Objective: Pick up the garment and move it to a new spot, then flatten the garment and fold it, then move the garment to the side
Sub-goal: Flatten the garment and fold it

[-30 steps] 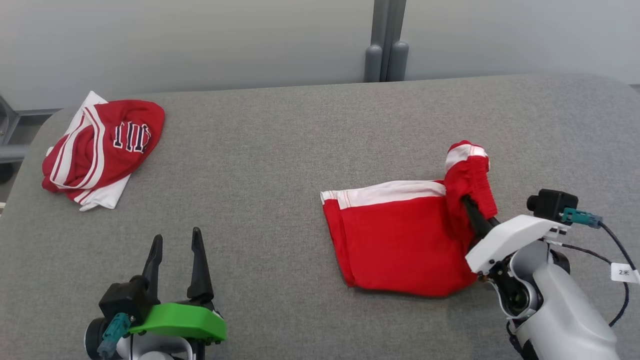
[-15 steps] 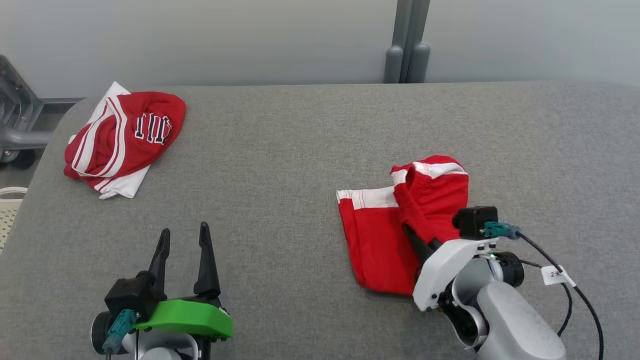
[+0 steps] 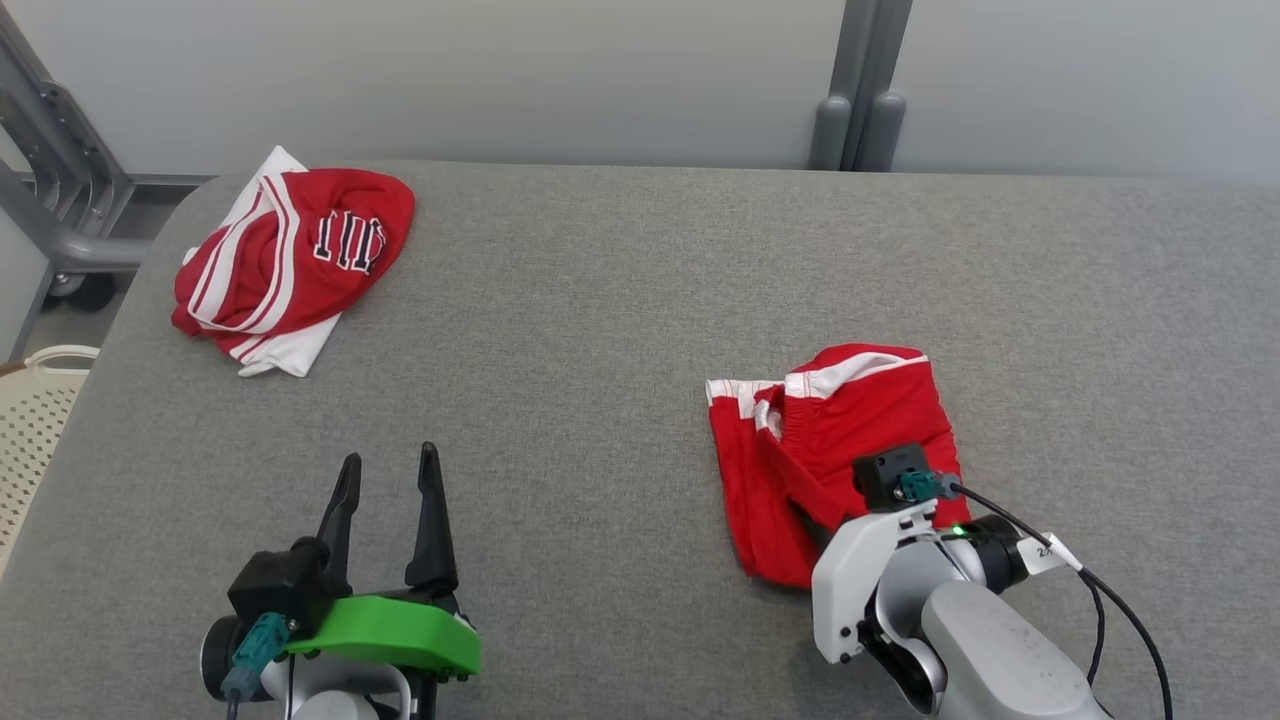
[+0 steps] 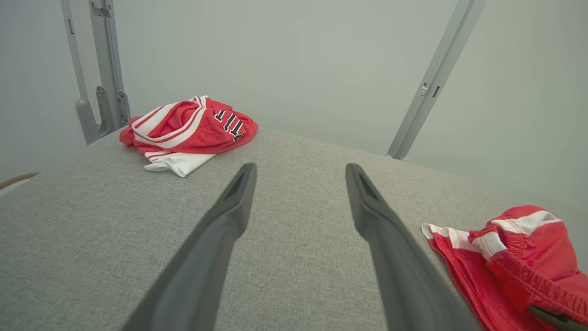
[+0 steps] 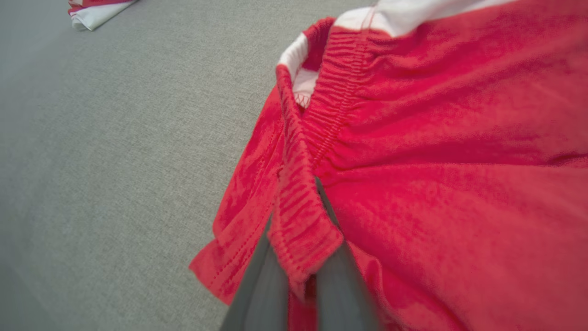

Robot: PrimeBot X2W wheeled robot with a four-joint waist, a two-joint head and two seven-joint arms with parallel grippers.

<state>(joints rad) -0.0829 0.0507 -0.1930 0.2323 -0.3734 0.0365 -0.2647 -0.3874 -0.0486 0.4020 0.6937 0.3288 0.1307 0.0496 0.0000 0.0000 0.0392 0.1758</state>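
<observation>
The garment (image 3: 850,410) is a pair of red shorts with white stripes, lying on the grey table at the right, its right part doubled over to the left. My right gripper (image 3: 822,512) is shut on its elastic waistband at the fold's near edge. In the right wrist view the garment (image 5: 436,161) bunches around the right gripper (image 5: 298,257), with the waistband pinched between both fingers. My left gripper (image 3: 390,460) rests open and holds nothing at the lower left, well apart from the shorts. Seen from the left wrist, the left gripper (image 4: 301,170) points across bare table, with the garment (image 4: 519,257) at the right.
A crumpled red and white jersey (image 3: 290,265) lies at the table's far left corner, and its jersey hem (image 5: 98,9) shows at the top left of the right wrist view. A white perforated basket (image 3: 35,410) and a metal frame (image 3: 60,190) stand beyond the left edge. The grey table (image 3: 600,300) is bare in the middle.
My right gripper has carried the waistband leftward and down, folding the shorts' right part over the rest. The head camera has also turned, shifting the whole scene rightward. The left gripper stayed put.
</observation>
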